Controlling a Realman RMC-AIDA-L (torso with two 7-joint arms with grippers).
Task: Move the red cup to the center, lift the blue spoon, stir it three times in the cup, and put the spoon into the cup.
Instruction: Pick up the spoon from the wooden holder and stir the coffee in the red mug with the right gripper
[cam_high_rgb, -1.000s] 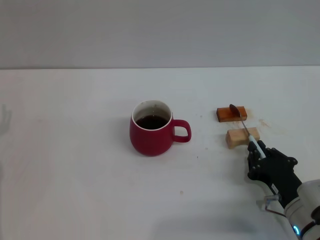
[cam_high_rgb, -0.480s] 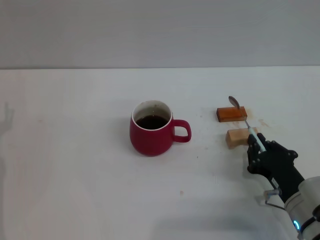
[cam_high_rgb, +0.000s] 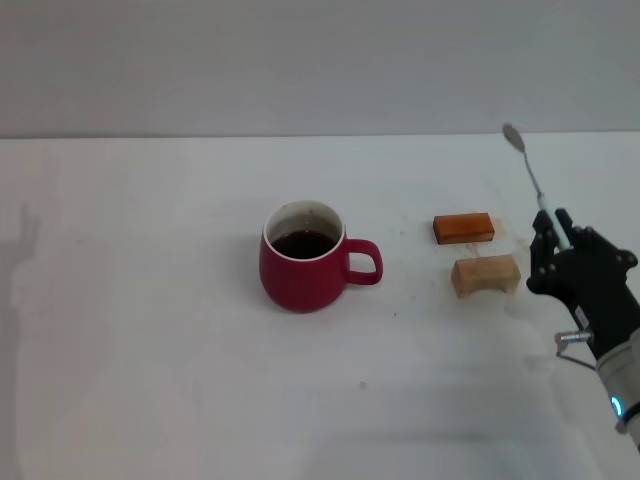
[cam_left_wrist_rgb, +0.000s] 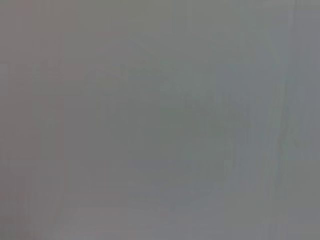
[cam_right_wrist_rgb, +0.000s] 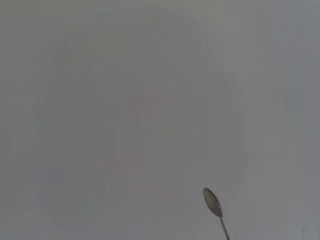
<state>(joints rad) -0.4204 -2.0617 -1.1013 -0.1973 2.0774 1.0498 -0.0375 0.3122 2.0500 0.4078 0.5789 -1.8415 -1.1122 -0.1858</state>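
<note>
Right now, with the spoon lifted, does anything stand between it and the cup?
Nothing visible does. The right gripper holds the blue spoon up, right of the two blocks; these sit low on the table between it and the red cup.

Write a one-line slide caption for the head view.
Right gripper holds the spoon raised, beside two blocks, right of the cup.
</note>
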